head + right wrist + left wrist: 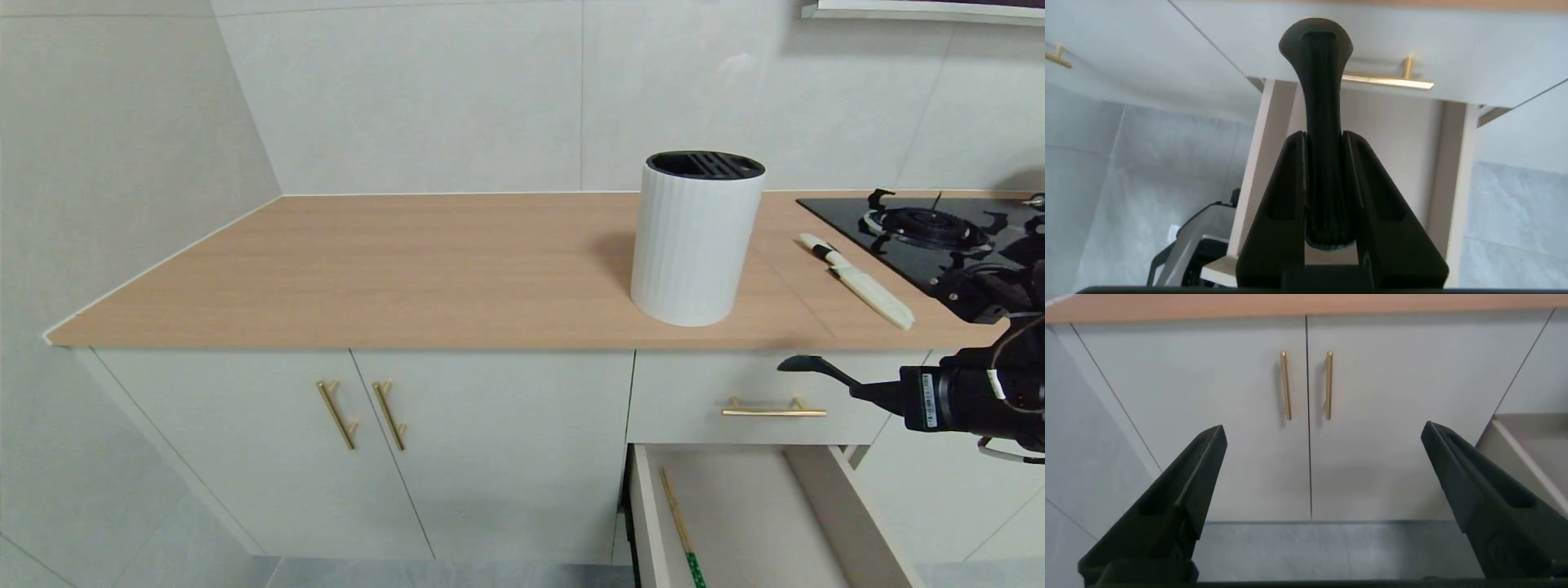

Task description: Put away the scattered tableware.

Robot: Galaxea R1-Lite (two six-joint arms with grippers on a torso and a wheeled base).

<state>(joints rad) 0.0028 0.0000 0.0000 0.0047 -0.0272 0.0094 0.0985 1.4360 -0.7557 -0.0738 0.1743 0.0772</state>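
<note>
Closest in, the right tool (1323, 145) is clenching a black utensil handle (1319, 98), its two fingers pressing on either side of the shaft while the rounded end is sticking out beyond them. It is hanging at the right, in front of the closed drawer (694, 392) and above the open drawer (751, 523). Inside that open drawer, chopsticks (678, 523) are lying along the left wall. The left tool (1323, 434) is sitting released, its fingers spread wide, facing the cabinet doors (1208, 400) with their gold handles (1285, 384). On the worktop (367, 269) a white ribbed holder (694, 245) with a black slotted top is standing upright toward the right. Just to its right a pale knife (857, 278) is lying flat, apart from the holder and near the black gas hob (922, 229) at the far right.
</note>
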